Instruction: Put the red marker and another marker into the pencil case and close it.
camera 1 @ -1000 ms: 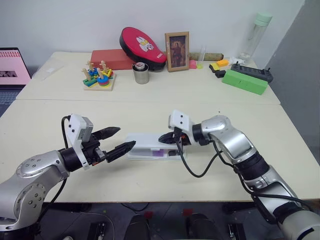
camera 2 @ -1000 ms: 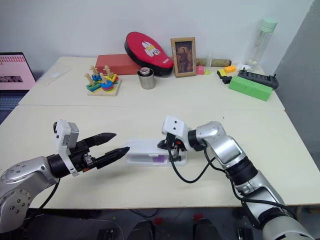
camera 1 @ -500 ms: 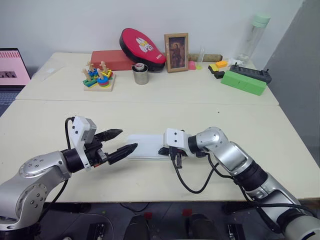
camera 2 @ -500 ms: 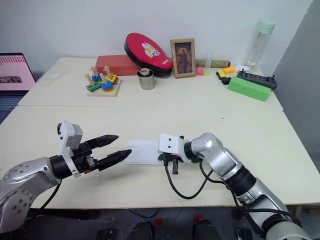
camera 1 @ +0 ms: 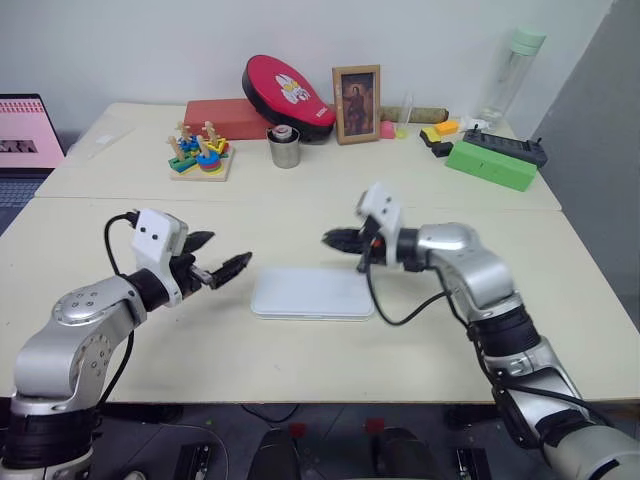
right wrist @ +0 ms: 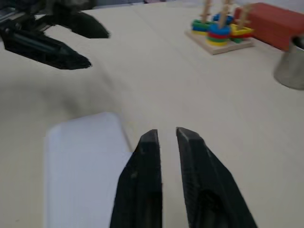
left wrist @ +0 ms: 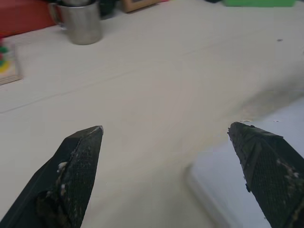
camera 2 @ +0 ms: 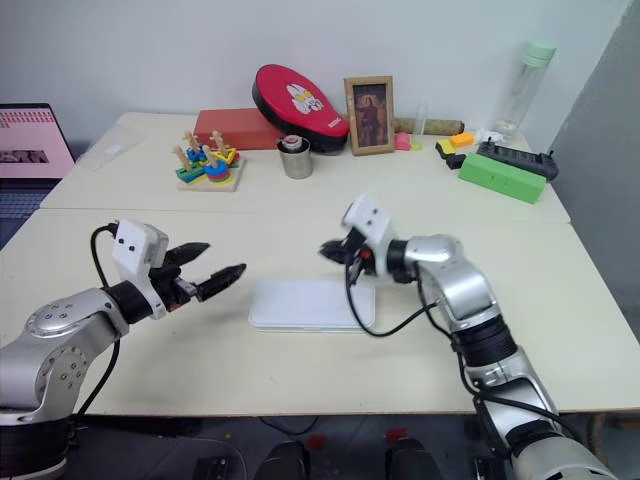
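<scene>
Lying shut on the table [camera 1: 420, 330], pencil case [camera 1: 312, 293], jaws clear

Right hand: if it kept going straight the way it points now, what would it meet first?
Probably nothing soon: the right hand points toward the left hand, above the closed pencil case, with bare table between. Depth is unclear.

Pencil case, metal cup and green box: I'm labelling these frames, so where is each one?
pencil case [camera 1: 310, 293], left eye view, middle of its closed lid.
metal cup [camera 1: 284, 149], left eye view, its side wall.
green box [camera 1: 489, 165], left eye view, its front face.
</scene>
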Controlling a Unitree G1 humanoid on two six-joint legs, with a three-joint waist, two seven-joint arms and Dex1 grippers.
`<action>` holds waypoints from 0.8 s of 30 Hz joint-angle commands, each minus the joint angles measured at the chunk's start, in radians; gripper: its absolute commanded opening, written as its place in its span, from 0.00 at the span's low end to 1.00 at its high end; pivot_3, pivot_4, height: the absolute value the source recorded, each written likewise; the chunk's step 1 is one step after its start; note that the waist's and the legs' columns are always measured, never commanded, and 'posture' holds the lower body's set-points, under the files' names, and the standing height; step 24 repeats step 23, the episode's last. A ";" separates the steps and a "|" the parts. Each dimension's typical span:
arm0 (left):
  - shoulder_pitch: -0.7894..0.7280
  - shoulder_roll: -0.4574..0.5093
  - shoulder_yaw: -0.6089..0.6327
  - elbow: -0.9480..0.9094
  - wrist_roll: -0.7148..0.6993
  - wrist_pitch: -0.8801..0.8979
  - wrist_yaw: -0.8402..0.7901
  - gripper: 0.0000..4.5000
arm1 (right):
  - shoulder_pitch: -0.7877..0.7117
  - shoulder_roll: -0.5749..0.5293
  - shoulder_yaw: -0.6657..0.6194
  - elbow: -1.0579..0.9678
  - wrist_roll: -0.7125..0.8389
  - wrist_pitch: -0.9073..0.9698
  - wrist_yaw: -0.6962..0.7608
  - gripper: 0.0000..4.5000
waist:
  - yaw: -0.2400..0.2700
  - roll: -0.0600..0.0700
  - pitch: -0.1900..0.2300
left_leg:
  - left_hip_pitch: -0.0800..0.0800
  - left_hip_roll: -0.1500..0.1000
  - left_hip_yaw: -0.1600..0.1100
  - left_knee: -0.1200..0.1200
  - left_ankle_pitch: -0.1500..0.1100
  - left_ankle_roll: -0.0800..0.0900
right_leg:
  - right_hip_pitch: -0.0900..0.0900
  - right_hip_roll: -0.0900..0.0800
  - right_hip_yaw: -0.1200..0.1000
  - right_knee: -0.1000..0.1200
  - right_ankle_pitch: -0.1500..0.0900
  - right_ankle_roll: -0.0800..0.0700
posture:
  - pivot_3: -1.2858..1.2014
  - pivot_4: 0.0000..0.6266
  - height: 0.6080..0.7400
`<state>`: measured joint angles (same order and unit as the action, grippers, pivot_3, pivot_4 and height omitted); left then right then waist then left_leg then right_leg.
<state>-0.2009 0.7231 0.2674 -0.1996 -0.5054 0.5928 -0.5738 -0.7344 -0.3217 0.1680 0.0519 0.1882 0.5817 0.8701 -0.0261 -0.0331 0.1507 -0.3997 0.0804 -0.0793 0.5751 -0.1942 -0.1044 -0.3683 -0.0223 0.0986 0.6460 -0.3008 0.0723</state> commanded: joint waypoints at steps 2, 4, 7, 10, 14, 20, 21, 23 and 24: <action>-0.061 -0.004 0.028 0.143 0.073 -0.103 0.020 1.00 | 0.006 -0.098 -0.104 0.004 0.041 0.024 -0.001 0.37 | -0.002 0.000 0.000 | 0.000 0.000 0.000 0.000 0.000 0.000 | 0.000 0.000 0.000 0.000 0.000 0.000 | 0.52 0.24 1.00; -0.074 0.007 0.026 0.209 0.094 -0.141 -0.002 1.00 | 0.013 -0.138 -0.124 0.018 0.044 0.027 -0.002 0.48 | -0.004 0.001 0.001 | 0.000 0.000 0.000 -0.001 0.000 0.000 | 0.000 0.000 0.000 0.000 0.000 0.000 | 0.52 0.24 1.00; -0.094 0.016 0.029 0.275 0.100 -0.164 -0.035 1.00 | 0.028 -0.173 -0.142 0.036 0.044 0.028 -0.015 0.66 | -0.009 0.001 0.001 | 0.000 0.000 0.000 -0.002 0.000 0.000 | -0.001 0.000 0.001 0.000 0.000 0.000 | 0.52 0.24 1.00; -0.108 0.024 0.024 0.311 0.104 -0.177 -0.066 1.00 | 0.050 -0.193 -0.145 0.035 0.041 0.032 -0.026 0.83 | -0.008 0.001 0.000 | 0.000 0.000 0.000 -0.001 0.000 0.000 | -0.001 0.000 0.001 0.000 0.000 0.000 | 0.52 0.24 1.00; -0.120 0.031 0.021 0.332 0.108 -0.179 -0.096 1.00 | 0.077 -0.202 -0.148 0.008 0.047 0.048 -0.042 1.00 | -0.007 0.001 0.001 | 0.000 0.000 0.000 -0.001 0.000 0.000 | 0.000 0.000 0.001 0.000 0.000 0.000 | 0.52 0.24 1.00; -0.119 0.036 0.025 0.338 0.114 -0.172 -0.111 1.00 | 0.099 -0.204 -0.152 -0.016 0.058 0.068 -0.059 1.00 | -0.007 0.001 0.001 | 0.000 0.000 0.000 -0.001 0.000 0.000 | 0.000 0.000 0.001 0.000 0.000 0.000 | 0.52 0.24 1.00; -0.119 0.038 0.027 0.340 0.116 -0.168 -0.111 1.00 | 0.100 -0.203 -0.152 -0.017 0.058 0.069 -0.062 1.00 | -0.007 0.001 0.001 | 0.000 0.000 0.000 -0.001 0.000 0.000 | 0.000 0.000 0.000 0.000 0.000 0.000 | 0.52 0.24 1.00; -0.121 0.039 0.026 0.342 0.118 -0.166 -0.116 1.00 | 0.101 -0.198 -0.149 -0.018 0.058 0.068 -0.069 1.00 | -0.007 0.001 0.001 | 0.000 0.000 0.000 -0.001 0.000 0.000 | 0.000 0.000 0.000 0.000 0.000 0.000 | 0.52 0.24 1.00; -0.121 0.039 0.026 0.342 0.118 -0.166 -0.116 1.00 | 0.101 -0.198 -0.149 -0.018 0.058 0.068 -0.069 1.00 | -0.007 0.001 0.001 | 0.000 0.000 0.000 -0.001 0.000 0.000 | 0.000 0.000 0.000 0.000 0.000 0.000 | 0.52 0.24 1.00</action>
